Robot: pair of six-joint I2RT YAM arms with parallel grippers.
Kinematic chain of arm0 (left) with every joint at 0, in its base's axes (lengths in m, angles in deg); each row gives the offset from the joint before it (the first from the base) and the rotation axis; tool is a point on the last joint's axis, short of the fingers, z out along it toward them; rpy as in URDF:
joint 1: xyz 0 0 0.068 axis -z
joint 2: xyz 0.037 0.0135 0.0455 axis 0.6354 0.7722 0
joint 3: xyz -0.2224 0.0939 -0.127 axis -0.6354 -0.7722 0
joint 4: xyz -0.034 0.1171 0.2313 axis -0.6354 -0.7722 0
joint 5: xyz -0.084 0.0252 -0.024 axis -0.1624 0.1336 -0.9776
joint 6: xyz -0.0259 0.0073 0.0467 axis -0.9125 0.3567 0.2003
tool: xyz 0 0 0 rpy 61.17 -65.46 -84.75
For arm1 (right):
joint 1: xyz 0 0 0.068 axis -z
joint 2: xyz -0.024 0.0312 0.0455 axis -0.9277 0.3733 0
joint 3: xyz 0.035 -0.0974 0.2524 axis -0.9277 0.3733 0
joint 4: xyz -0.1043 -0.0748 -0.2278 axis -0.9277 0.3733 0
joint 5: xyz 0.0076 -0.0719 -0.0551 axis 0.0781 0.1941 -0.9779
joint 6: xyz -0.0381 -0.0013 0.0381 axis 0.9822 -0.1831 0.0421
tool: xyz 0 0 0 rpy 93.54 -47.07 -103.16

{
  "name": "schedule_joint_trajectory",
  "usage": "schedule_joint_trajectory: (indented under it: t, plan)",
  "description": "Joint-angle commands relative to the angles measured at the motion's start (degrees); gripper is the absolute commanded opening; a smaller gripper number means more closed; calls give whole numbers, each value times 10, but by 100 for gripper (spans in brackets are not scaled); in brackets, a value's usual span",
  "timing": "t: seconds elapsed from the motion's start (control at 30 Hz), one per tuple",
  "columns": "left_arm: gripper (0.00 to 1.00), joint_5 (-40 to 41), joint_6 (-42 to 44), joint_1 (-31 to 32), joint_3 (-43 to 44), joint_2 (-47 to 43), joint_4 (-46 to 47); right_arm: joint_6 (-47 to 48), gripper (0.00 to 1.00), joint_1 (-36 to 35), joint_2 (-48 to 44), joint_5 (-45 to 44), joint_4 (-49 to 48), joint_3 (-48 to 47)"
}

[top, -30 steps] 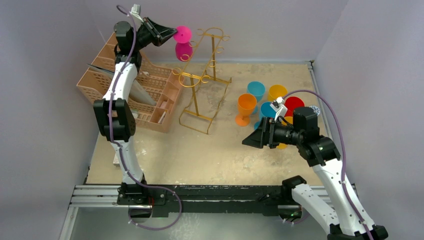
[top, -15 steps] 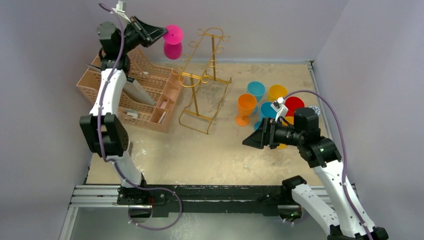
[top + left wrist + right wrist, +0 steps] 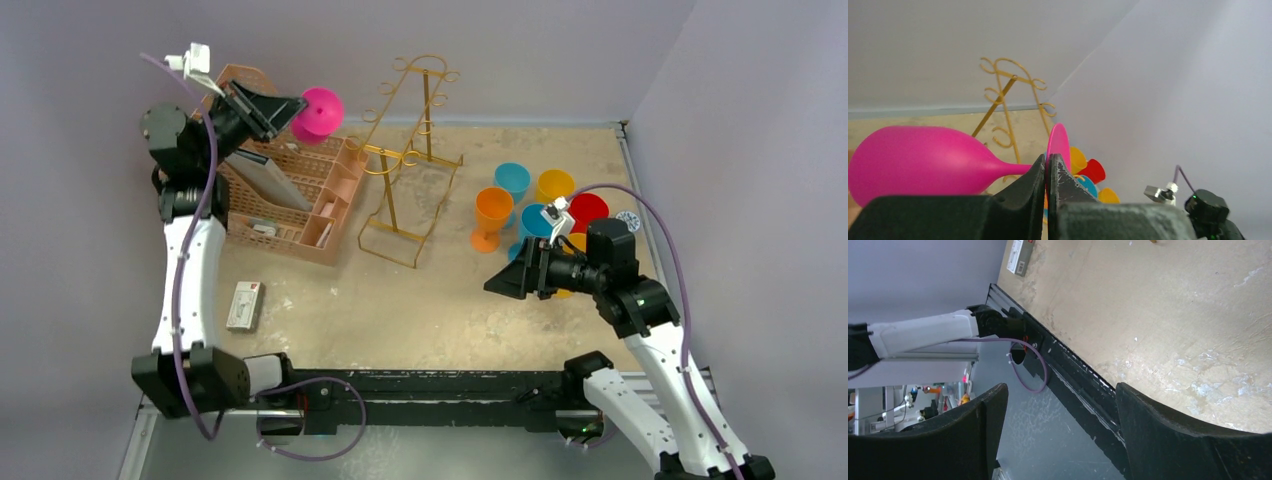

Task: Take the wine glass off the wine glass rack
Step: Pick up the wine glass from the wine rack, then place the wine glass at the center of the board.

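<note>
The left end effector (image 3: 296,109) grips a pink wine glass (image 3: 320,112) high over the peach basket (image 3: 330,215), apart from the gold rack (image 3: 427,110). The right end effector (image 3: 500,282) hovers over the desk (image 3: 400,310) beside coloured cups (image 3: 493,210).

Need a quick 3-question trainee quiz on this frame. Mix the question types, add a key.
1. True or false: the pink wine glass hangs from the gold wine glass rack.
2. Which part of the glass does the left gripper pinch? A) bowl B) stem C) foot
3. Fill in: the right gripper is ___ and holds nothing.

Key:
1. False. The glass is clear of the rack, off to its left, carried by the left gripper.
2. C. The gripper is shut on the edge of the flat round foot, and the bowl sticks out sideways.
3. Open.
</note>
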Motion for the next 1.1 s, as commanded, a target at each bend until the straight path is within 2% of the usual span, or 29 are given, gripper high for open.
schedule_joint_trajectory:
  t: [0.0,0.03,0.1,0.2,0.47,0.6,0.77,0.87,1.07]
  plan:
    - [0,112,103,-3,-82,-147,-70,-7,81,2,-8,12,-26,4]
    - [0,135,111,-3,-105,-201,-74,-6,81,2,-9,9,-27,6]
    - [0,142,145,-3,-104,-239,-139,-9,81,2,-10,7,-34,10]
    - [0,81,153,-3,-86,-258,-190,-20,81,2,-6,10,-54,18]
    - [0,-51,111,-3,-120,-306,-209,-61,80,2,1,19,-106,50]
    - [0,-92,99,-3,-175,-349,-223,-76,81,2,-6,25,-132,60]
    - [0,-106,15,-2,-298,-425,-165,-103,81,2,-15,34,-185,75]
    - [0,-109,48,2,-313,-453,-234,-126,81,2,-15,38,-229,83]
    - [0,-130,98,17,-318,-444,-294,-141,81,2,-4,37,-265,76]
